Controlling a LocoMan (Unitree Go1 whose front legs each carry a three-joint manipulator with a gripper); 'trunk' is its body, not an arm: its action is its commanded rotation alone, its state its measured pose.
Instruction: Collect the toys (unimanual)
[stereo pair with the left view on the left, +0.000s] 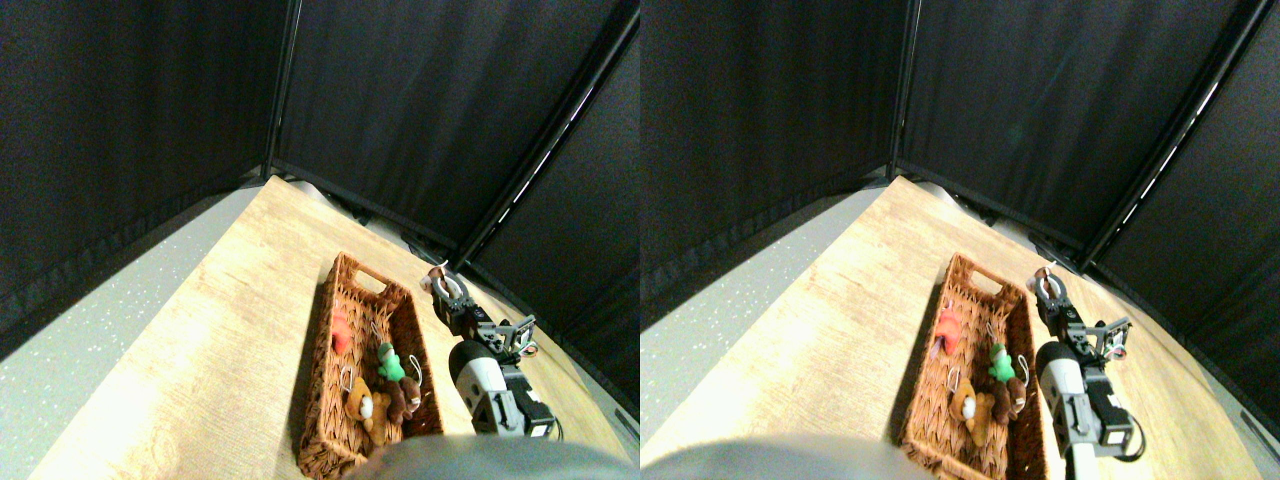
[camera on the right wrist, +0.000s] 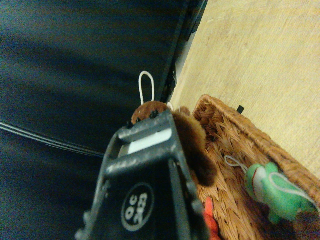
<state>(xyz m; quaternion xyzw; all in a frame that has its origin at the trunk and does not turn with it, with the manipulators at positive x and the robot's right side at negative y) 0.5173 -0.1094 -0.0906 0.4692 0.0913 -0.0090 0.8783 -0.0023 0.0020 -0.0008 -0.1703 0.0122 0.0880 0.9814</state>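
My right gripper (stereo pair with the left view on the left: 443, 292) is shut on a small brown plush toy (stereo pair with the left view on the left: 437, 278), raised just beyond the basket's far right corner. In the wrist view the brown toy (camera on the right wrist: 194, 142) bulges out beside the dark jaw tip of the gripper (camera on the right wrist: 150, 125), its white loop (camera on the right wrist: 146, 87) sticking up. The brown wicker basket (stereo pair with the left view on the left: 318, 385) lies on the wooden table and holds a red toy (stereo pair with the left view on the left: 341, 330), a green toy (stereo pair with the left view on the left: 389, 363), an orange toy (stereo pair with the left view on the left: 358, 403) and another brown toy (stereo pair with the left view on the left: 406, 397). The wrist view also shows the basket rim (camera on the right wrist: 240, 131), the green toy (camera on the right wrist: 272, 192) and the red toy (camera on the right wrist: 211, 221).
The wooden tabletop (stereo pair with the left view on the left: 230, 330) stretches left of the basket, with grey speckled floor (stereo pair with the left view on the left: 90, 340) beyond its left edge. Black curtain panels on dark frame posts (stereo pair with the left view on the left: 280, 110) close in the back and right, near the gripper.
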